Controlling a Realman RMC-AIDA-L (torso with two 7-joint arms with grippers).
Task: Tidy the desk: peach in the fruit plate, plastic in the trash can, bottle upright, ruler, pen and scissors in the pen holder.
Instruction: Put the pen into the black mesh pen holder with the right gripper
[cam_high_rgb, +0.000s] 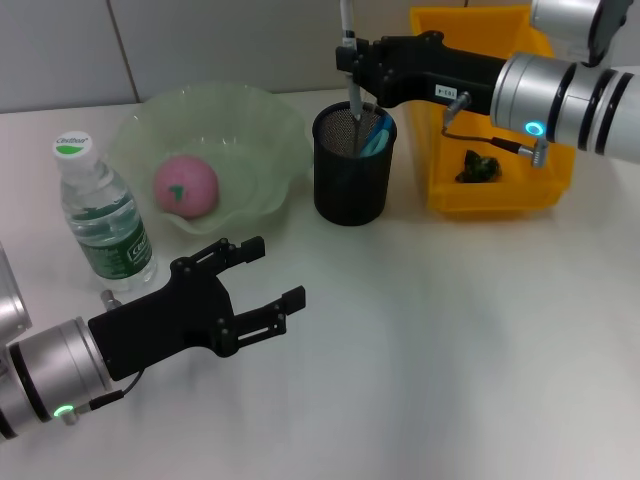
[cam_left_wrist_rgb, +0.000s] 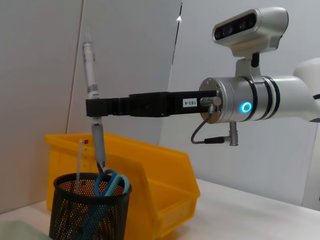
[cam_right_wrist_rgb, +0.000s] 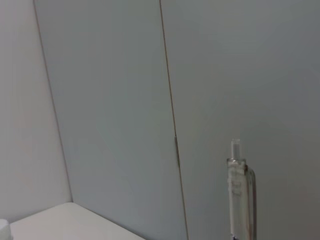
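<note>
1. Nearest up front: left tool (cam_high_rgb: 268, 275) hovering low over the white worktop (cam_high_rgb: 450, 340), fingers spread apart, nothing in them.
2. Just behind it on the left, water bottle (cam_high_rgb: 103, 214) standing upright, green label, white cap.
3. A bit further back, pale green fruit plate (cam_high_rgb: 262, 130) with the pink peach (cam_high_rgb: 185, 186) sitting inside.
4. Beside the plate, black mesh pen holder (cam_high_rgb: 352, 170). Blue-handled scissors (cam_left_wrist_rgb: 112, 183) already inside, plus a thin white ruler-looking stick (cam_left_wrist_rgb: 78, 165) standing in it.
5. Right above the holder, right tool (cam_high_rgb: 350, 62) clamped on a grey pen (cam_left_wrist_rgb: 93, 110), held nearly upright, tip just dipping past the rim.
6. Furthest back on the right, yellow bin (cam_high_rgb: 510, 190) serving as trash can, with a dark green crumpled piece of plastic (cam_high_rgb: 479, 166) lying in it.
7. Right wrist view: only the pen's clear top end against the wall.
</note>
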